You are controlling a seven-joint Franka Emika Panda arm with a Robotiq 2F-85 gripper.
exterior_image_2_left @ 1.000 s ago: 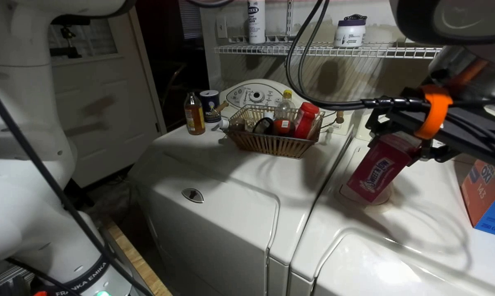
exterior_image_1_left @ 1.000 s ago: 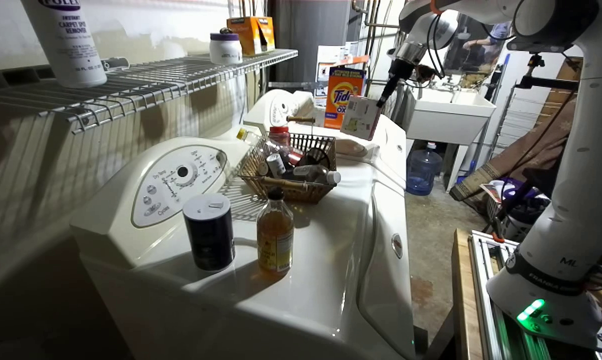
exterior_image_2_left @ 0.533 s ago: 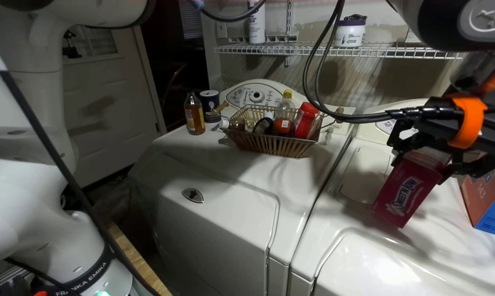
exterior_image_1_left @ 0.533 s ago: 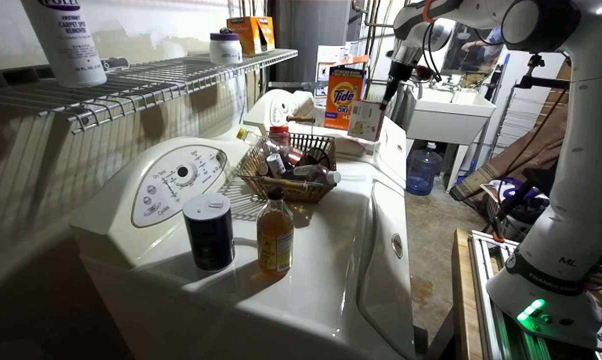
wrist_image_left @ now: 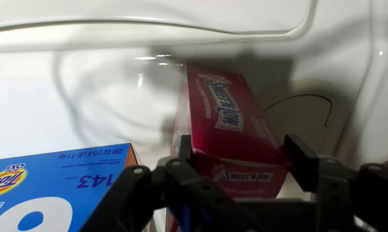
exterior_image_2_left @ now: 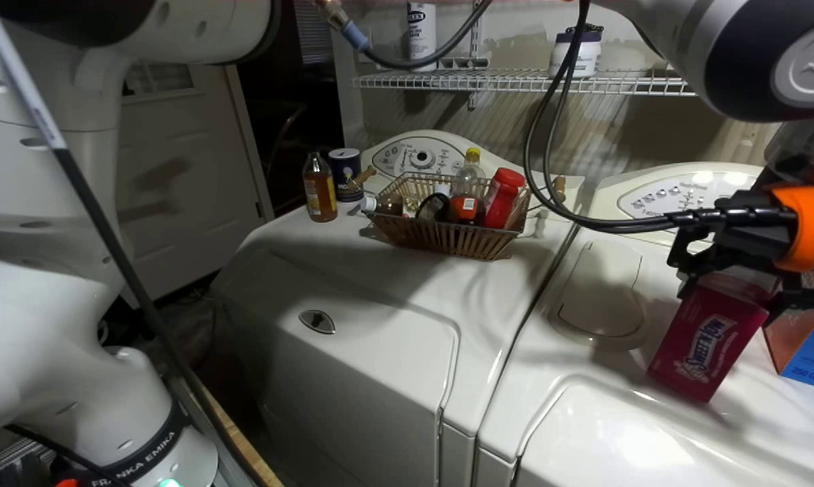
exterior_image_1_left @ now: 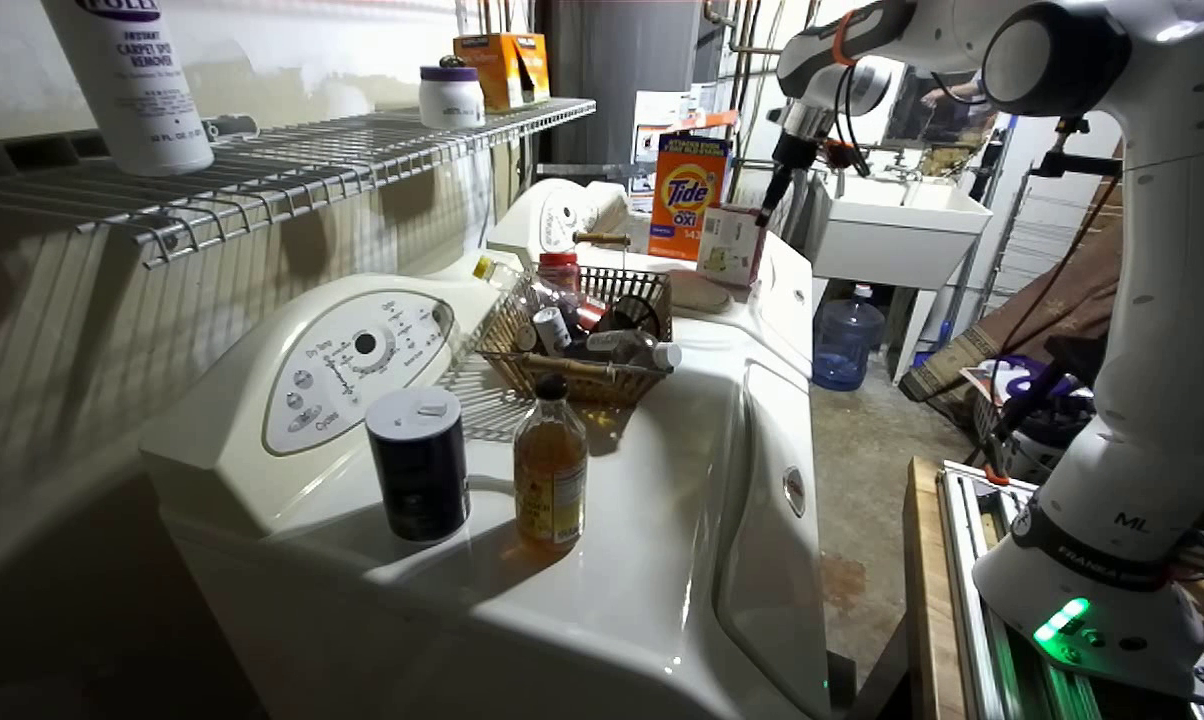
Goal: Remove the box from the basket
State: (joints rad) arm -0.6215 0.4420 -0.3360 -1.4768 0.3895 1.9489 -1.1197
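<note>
The box [exterior_image_2_left: 708,338] is red-pink with Sweet'N Low print; its whitish side [exterior_image_1_left: 730,247] shows in an exterior view. My gripper [wrist_image_left: 240,148] is shut on it, with one finger at each side of its upper end, as the wrist view shows. The box hangs slightly tilted, its lower end close to the top of the far white machine [exterior_image_2_left: 596,399]; I cannot tell whether it touches. The brown slatted basket [exterior_image_2_left: 447,240] stands apart from it on the nearer machine, holding several bottles and jars, also in an exterior view [exterior_image_1_left: 602,392].
An orange Tide box [exterior_image_1_left: 687,190] stands close beside the held box; its blue side [wrist_image_left: 36,193] shows in the wrist view. A dark canister [exterior_image_1_left: 420,480] and an amber bottle [exterior_image_1_left: 550,470] stand near the basket. A wire shelf [exterior_image_1_left: 342,160] runs along the wall.
My gripper has carried the box farther from the basket, toward the Tide box, and lowered it toward the machine top. The box is less tilted. The basket has not moved.
</note>
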